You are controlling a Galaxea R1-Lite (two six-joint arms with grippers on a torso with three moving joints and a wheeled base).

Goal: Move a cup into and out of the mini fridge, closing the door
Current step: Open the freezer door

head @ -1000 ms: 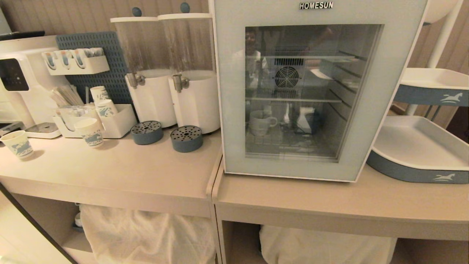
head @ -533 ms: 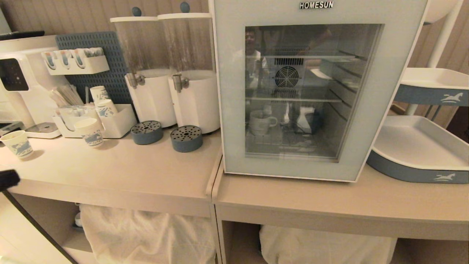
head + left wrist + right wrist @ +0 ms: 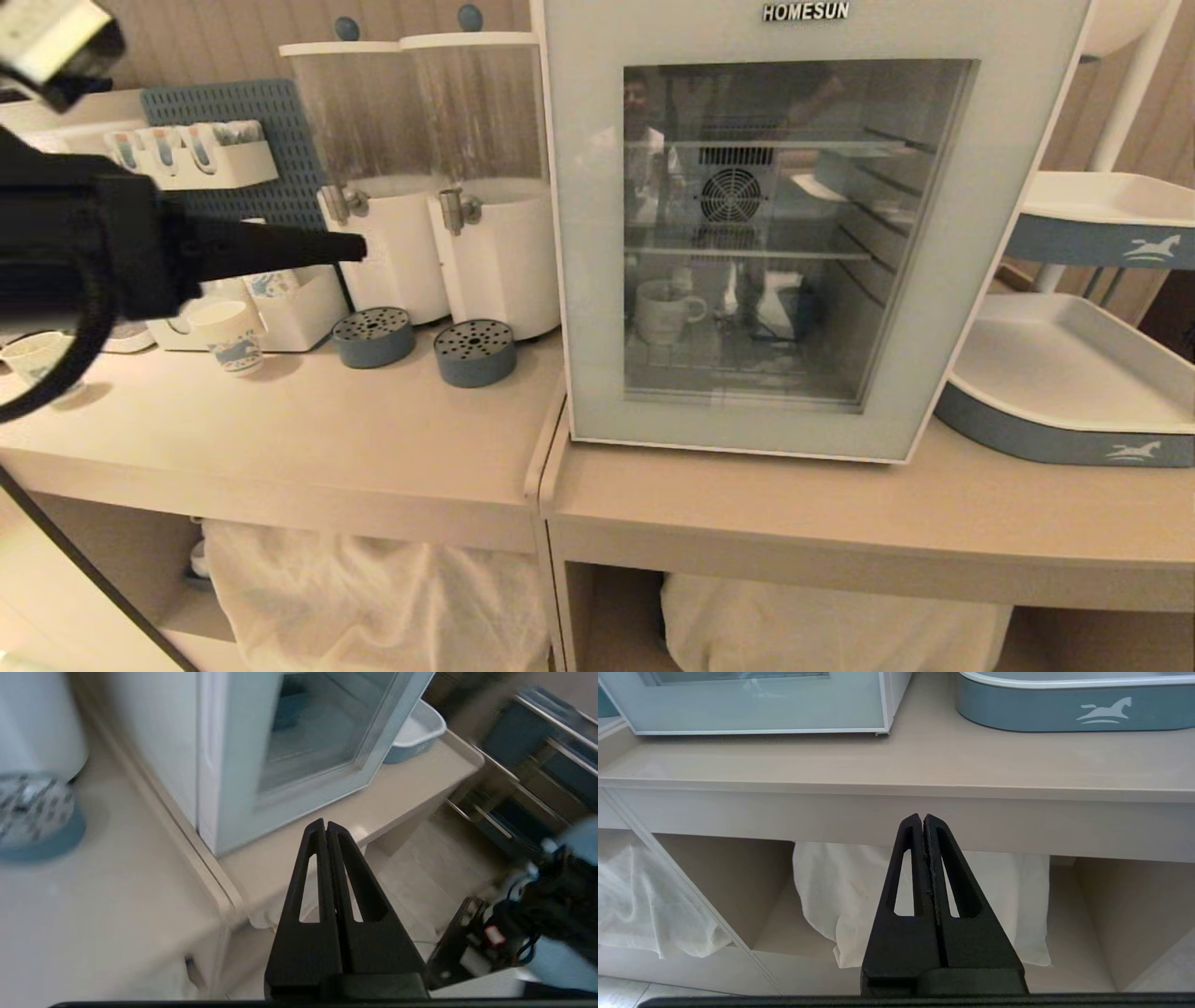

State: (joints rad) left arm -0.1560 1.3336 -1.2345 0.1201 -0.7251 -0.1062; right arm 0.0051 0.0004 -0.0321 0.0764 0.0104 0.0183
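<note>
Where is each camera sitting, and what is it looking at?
Head view: sits on the robot's head, looking down at the white glass-doored mini fridge with the squat white ceramic cup inside; the black left pincer reaches in, shut.
Left wrist view: sits behind the left pincer, facing the fridge's corner and the pale grey-blue door.
Right wrist view: sits behind the shut right pincer, low before the beige counter.
Shared: all three see the fridge and counter.

Both arms end in matte black parts. Each pincer (image 3: 327, 826) has two tapered fingers (image 3: 908, 868) with long triangular cut-outs. A black cable (image 3: 56, 373) loops beneath the left arm.
</note>
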